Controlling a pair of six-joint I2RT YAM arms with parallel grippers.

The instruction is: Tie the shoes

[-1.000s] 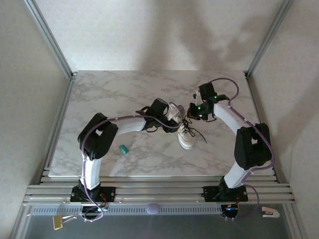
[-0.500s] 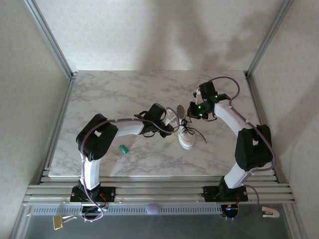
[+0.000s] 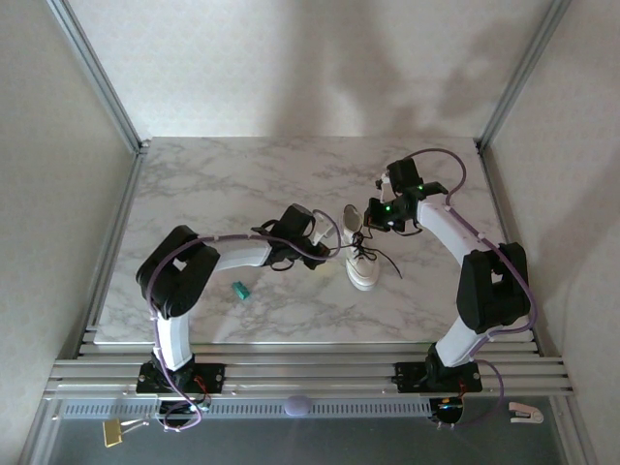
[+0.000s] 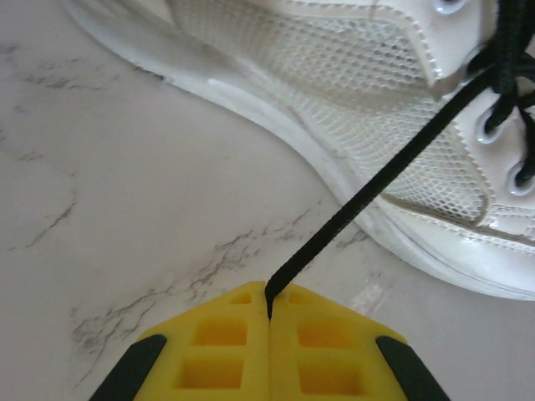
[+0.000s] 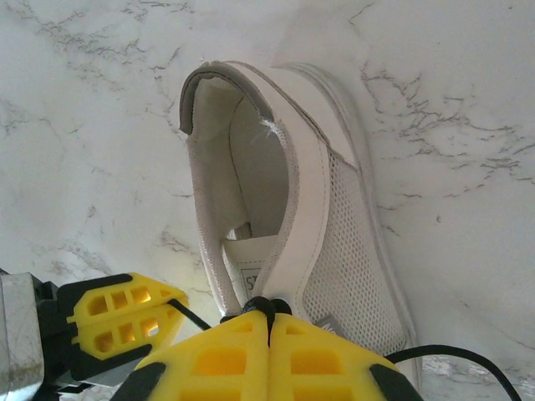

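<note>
Presently: sneaker (image 3: 362, 263), sole-down between both grippers, heel far, toe near; left gripper (image 4: 269, 302) just off its left flank, clenched on taut black lace (image 4: 368, 188) drawn crosswise to the long axis; right gripper (image 5: 269, 322) at its tongue, clamped on lace there, apparently.

The sneaker (image 5: 284, 217) toe lies in plain view, clear of both grippers.

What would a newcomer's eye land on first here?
The white sneaker right of centre on the marble table, both arms bent in on it. The left claw is pinched shut on a taut strand of the black laces beside the shoe; the right claw is shut at the tongue, apparently on the laces too. A small teal object lies apart, nearer the left arm.
</note>
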